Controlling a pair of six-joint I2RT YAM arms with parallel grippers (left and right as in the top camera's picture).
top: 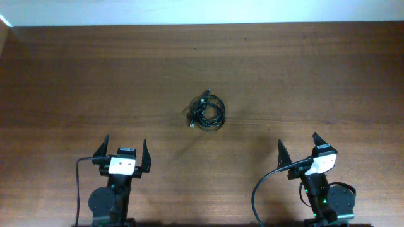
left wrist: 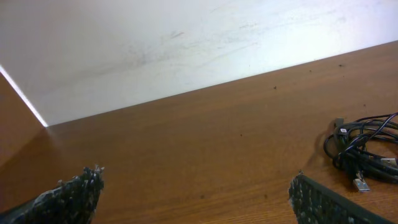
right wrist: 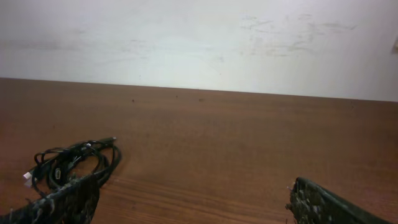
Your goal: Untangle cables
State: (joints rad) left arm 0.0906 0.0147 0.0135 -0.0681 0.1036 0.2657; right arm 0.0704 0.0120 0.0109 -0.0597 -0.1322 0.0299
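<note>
The cables [top: 206, 111] lie as one small black knot of thin cords with small plug ends near the middle of the wooden table [top: 303, 75]. My left gripper [top: 122, 148] stands open near the front edge, down and left of the knot, with nothing between its fingers. My right gripper [top: 298, 144] stands open down and right of the knot, also holding nothing. In the left wrist view the cables [left wrist: 364, 151] sit at the far right, beyond the right fingertip [left wrist: 311, 196]. From the right wrist, the cables [right wrist: 71, 163] show at the lower left, partly behind the left fingertip [right wrist: 71, 199].
A white wall [top: 202, 11] runs along the table's far edge. Thicker black cables fixed to the arms loop beside the left base [top: 78, 189] and the right base [top: 259, 189].
</note>
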